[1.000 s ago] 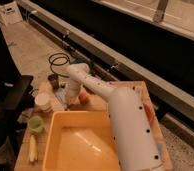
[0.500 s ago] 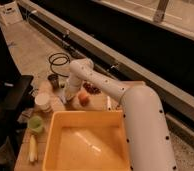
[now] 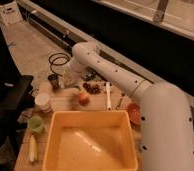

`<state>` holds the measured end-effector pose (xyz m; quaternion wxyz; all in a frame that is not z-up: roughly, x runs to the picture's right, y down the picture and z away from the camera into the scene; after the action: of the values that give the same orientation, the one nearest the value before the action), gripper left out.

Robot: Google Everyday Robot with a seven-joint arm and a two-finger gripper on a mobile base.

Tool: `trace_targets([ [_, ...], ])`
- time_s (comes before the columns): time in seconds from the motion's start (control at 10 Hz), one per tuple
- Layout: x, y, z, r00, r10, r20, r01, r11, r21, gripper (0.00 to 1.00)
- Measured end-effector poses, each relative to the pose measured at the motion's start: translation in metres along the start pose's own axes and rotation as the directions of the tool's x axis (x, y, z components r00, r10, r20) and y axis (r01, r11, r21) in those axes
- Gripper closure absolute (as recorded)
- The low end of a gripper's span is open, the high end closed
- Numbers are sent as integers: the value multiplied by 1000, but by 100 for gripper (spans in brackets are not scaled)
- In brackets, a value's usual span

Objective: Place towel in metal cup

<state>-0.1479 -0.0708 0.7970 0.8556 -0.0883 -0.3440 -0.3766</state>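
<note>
My gripper (image 3: 70,76) is closed, raised over the table's far end. The cup (image 3: 54,80) stands below it, toward the view's left. I can't make out the towel; a pale scrap under the gripper may be it.

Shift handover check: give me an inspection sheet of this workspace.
Surface: wooden table, crowded.
Job's things: metal cup upright near the far left corner; towel not made out.
Clutter: yellow tub, white cup, green cup, orange fruit, white utensil.
Grippers: tool shut, higher than the metal cup.
Cables: black coil on the floor.
Surroundings: speckled floor beyond the table.
</note>
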Motion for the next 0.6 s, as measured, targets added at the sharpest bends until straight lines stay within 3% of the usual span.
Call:
trace_targets([
  [0.3,29,-44,-48,998,-15,-59,21,995,101,100],
  [0.5,48,-78,-57,997,-37,-68,49,983,178,100],
  [0.6,49,-99,-50,997,-55,-48,64,974,217,100],
])
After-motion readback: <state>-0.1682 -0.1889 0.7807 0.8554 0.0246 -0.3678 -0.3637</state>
